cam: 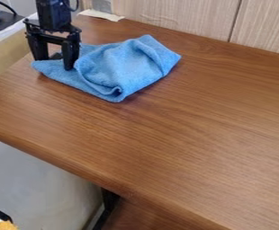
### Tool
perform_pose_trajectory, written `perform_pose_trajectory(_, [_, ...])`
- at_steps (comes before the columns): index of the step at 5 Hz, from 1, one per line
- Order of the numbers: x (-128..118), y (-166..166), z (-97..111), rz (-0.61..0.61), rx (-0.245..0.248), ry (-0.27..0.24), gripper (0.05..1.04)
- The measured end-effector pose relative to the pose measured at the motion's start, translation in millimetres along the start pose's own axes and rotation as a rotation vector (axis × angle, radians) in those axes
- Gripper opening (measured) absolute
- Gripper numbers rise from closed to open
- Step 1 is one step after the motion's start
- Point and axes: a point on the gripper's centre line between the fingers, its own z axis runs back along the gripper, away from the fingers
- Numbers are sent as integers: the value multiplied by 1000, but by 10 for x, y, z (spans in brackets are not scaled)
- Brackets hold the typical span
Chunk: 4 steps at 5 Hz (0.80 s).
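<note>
A: Where do we find the cloth (127, 65)?

B: We find it bunched on the counter (196, 126), toward the far left, near the wall (184, 13). Its flatter left corner lies by the tool (55, 63), which we record as released, fingers parted.

A: How should we handle it?

B: In our judgement, we should close squarely on a full fold without pressing into the counter; a thin edge could slip.

A: The arm (53, 15)?

B: We note it upper left, upright, tool pointing down, one finger beside the bunched folds.
</note>
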Motion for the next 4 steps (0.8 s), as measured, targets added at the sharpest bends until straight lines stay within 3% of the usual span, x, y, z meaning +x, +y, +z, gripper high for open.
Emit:
perform_pose_trajectory(2, [-5,17,9,12,19,-19,389])
perform_pose_trajectory(3, [-15,38,21,29,33,-16,203])
perform_pose_trajectory(4, [-77,129,113,64,46,-18,114])
